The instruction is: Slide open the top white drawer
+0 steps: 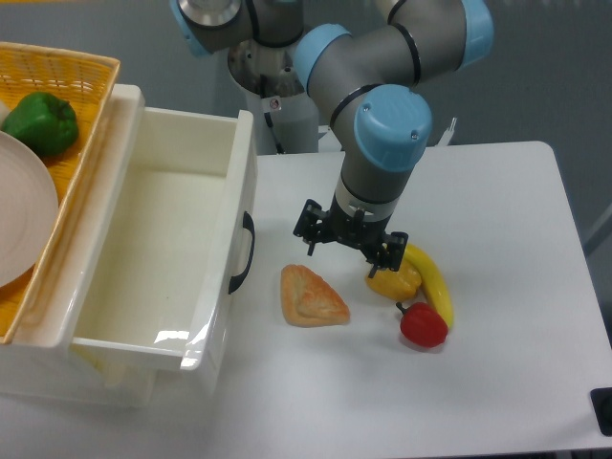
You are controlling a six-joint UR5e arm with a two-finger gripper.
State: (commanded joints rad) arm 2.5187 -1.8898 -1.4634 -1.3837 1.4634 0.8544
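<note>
Reaching down over the white table (pixel 497 316) from the upper middle, grey links and blue joint caps folded so the wrist points straight at the surface. Gripper (pixel 350 242) spread open, black fingers (pixel 311 232) apart, holding nothing, hovering above the gap between a croissant-like pastry (pixel 312 295) and a yellow pepper (pixel 393 280). Just right of the pepper, a banana (pixel 435 282) and a red pepper (pixel 424 325), all three close together. At left, the top white drawer (pixel 158 249) pulled well out of the cabinet, hollow inside showing, curved black handle (pixel 245 252) facing the gripper but apart from it. Behind the drawer, a yellow woven basket (pixel 67 72) with a green pepper (pixel 41 121) and a pale plate (pixel 19 206)
</note>
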